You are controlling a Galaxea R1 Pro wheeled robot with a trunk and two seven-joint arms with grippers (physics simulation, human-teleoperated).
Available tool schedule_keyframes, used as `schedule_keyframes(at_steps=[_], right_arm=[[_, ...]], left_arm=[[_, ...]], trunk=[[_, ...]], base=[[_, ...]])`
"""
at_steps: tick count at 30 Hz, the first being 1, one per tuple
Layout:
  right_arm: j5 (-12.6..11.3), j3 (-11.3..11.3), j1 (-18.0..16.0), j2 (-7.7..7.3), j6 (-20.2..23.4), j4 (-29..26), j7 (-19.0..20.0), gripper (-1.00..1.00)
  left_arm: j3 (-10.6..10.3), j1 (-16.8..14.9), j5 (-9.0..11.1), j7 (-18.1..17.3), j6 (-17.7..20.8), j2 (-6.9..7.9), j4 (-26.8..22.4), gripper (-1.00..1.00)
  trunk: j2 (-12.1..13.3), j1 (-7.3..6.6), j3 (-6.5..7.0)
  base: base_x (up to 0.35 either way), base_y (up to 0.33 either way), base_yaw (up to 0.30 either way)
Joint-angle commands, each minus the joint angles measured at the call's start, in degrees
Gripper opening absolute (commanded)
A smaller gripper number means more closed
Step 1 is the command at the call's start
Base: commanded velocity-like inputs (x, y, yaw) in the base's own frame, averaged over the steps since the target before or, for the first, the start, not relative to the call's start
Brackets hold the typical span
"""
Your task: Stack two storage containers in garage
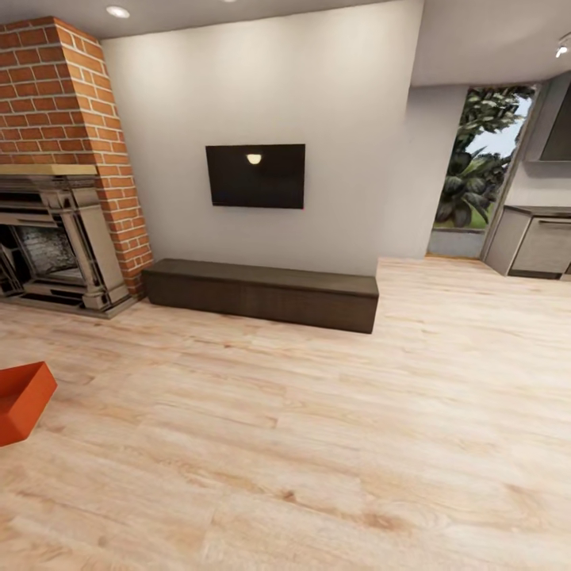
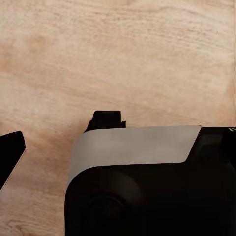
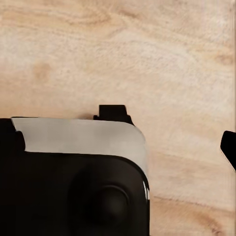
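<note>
A: While the head camera is looking across the living room, what is sitting farthest left?

B: A brick fireplace is standing at the left edge, and below it, low on the light wood-plank floor, one red-orange storage container is lying partly cut off by the frame's border. Its open top is facing up.

A: And moving rightward?

B: A long dark low cabinet is running along the white wall, with a dark television hanging above it. Farther right, a tall glazed opening is showing greenery, and grey kitchen units are standing at the right edge.

A: What are the end effectors doing?

B: In the left wrist view the left end effector is hanging over bare planks, its two dark fingertips standing well apart with nothing between them. In the right wrist view the right end effector is likewise hanging over planks, fingers spread wide and holding nothing.
</note>
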Motion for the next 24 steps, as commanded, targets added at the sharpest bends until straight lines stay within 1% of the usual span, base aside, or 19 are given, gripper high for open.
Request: schedule_keyframes(at_steps=[1, 7, 9, 24], right_arm=[[-0.4, 0.5, 0.0, 0.05, -0.1, 0.0, -0.2, 1.0], [-0.6, 0.4, 0.0, 0.2, 0.0, 0.0, -0.2, 1.0], [-0.5, 0.5, 0.0, 0.12, 0.0, -0.1, -0.2, 1.0], [-0.4, 0.5, 0.0, -0.06, 0.0, 0.0, -0.2, 1.0]], left_arm=[[-0.4, 0.0, 0.3, 0.2, -0.2, -0.02, 0.1, 1.0], [-0.4, 0.0, 0.3, 0.2, -0.2, -0.02, 0.1, 1.0], [-0.4, 0.0, 0.3, 0.2, -0.2, -0.02, 0.1, 1.0], [-0.4, 0.0, 0.3, 0.2, -0.2, -0.02, 0.1, 1.0]], trunk=[[0.0, 0.03, -0.06], [0.0, 0.03, -0.06], [0.0, 0.03, -0.06], [0.0, 0.03, -0.06]], base=[[0.323, 0.0, 0.0], [0.323, 0.0, 0.004], [0.323, 0.0, 0.12], [0.323, 0.0, 0.262]])
